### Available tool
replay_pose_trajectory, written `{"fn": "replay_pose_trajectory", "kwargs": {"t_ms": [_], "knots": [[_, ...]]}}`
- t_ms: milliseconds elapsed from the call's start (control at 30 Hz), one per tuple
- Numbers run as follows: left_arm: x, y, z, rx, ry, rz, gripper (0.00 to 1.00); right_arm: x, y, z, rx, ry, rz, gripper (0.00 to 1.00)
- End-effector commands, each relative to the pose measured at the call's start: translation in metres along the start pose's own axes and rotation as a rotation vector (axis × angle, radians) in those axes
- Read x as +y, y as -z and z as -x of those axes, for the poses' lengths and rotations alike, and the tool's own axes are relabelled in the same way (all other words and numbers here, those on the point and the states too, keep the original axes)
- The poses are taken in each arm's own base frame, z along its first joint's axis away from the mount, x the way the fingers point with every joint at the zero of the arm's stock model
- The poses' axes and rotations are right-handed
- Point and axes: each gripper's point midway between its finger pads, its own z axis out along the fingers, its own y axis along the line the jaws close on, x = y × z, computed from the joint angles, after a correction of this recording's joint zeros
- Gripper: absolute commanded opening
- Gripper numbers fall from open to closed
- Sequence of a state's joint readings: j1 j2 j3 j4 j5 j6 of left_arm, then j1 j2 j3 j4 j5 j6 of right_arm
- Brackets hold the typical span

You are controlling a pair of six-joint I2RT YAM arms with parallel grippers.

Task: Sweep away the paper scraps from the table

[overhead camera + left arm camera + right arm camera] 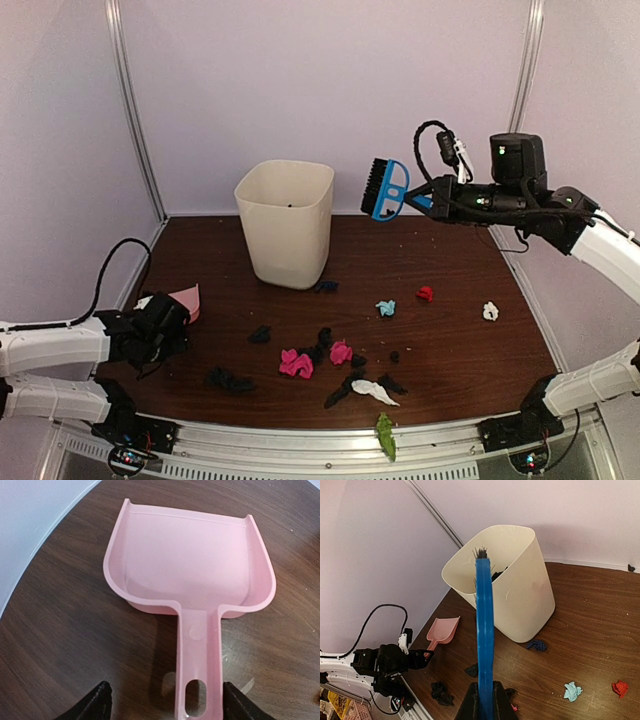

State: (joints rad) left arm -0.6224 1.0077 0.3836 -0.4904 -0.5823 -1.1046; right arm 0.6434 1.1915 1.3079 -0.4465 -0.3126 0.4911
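Lower left of the overhead view: left gripper (170,703) spread wide astride the pink dustpan (185,565) handle, clear of it on both sides. Upper right: right gripper (432,195) clamped on the blue hand brush (383,188), up high beside the cream waste bin (285,225). Paper scraps (296,364) scattered across centre and lower middle of the table (450,330), green wad (385,436) down on the front rail (270,435).

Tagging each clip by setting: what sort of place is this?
Probably a robot lab cell, not a home: arms bolted to a railed table, bare lilac walls with metal framing, scattered paper scraps by a bin.
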Motion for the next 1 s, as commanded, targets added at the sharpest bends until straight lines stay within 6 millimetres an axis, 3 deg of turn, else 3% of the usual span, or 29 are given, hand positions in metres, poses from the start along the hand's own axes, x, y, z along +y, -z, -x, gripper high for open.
{"fn": "replay_pose_trajectory", "kwargs": {"t_ms": [0,200,567,833,967], "knots": [[-0.008,-0.003,0.022,-0.137,0.071,-0.041,0.75,-0.001,-0.002,0.003,-0.009,0.022,-0.004,0.00],[-0.001,-0.011,0.018,-0.138,0.072,0.018,0.74,0.001,-0.006,0.004,0.000,0.025,0.002,0.00],[0.000,-0.021,0.014,-0.120,0.056,0.094,0.52,0.003,-0.008,0.008,0.001,0.028,0.005,0.00],[-0.001,-0.008,0.027,-0.142,0.078,0.071,0.29,0.002,-0.007,0.007,-0.001,0.027,0.003,0.00],[-0.001,0.000,0.032,-0.134,0.069,0.070,0.24,0.002,-0.007,0.007,-0.007,0.023,0.008,0.00]]}}
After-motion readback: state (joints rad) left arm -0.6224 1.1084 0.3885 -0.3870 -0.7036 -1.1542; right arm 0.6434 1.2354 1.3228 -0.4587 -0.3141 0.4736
